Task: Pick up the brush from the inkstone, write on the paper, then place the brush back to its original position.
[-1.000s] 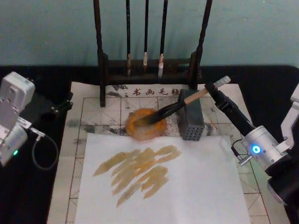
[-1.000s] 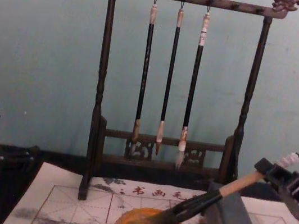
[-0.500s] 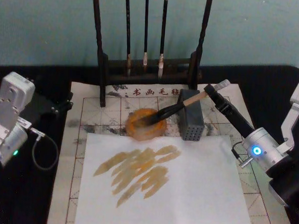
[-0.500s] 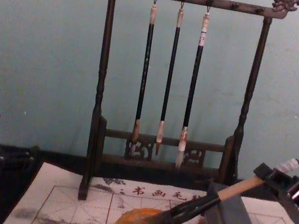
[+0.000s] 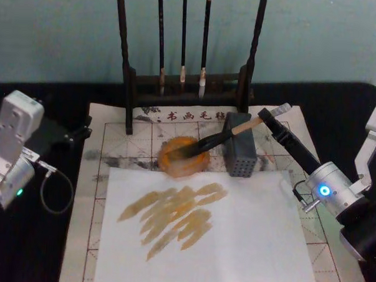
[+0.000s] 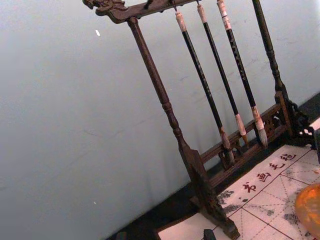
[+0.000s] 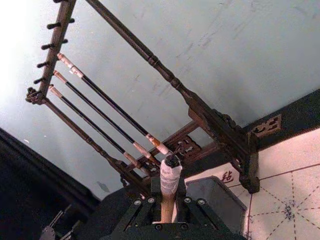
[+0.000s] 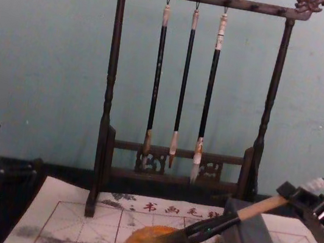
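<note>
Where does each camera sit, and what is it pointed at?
Head: high, looking down at the white sheet with tan strokes; both arms, left tool parked.
Chest: low, facing the dark wooden brush rack; right tool at the edge.
Left wrist: faces the rack.
Right wrist: along its tool, holding the thick wooden-handled brush.
Head, chest share the round orange inkstone.

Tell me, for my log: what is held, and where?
Right gripper holds the brush by its upper handle, below the white-wrapped end; left gripper parked beside the paper.
</note>
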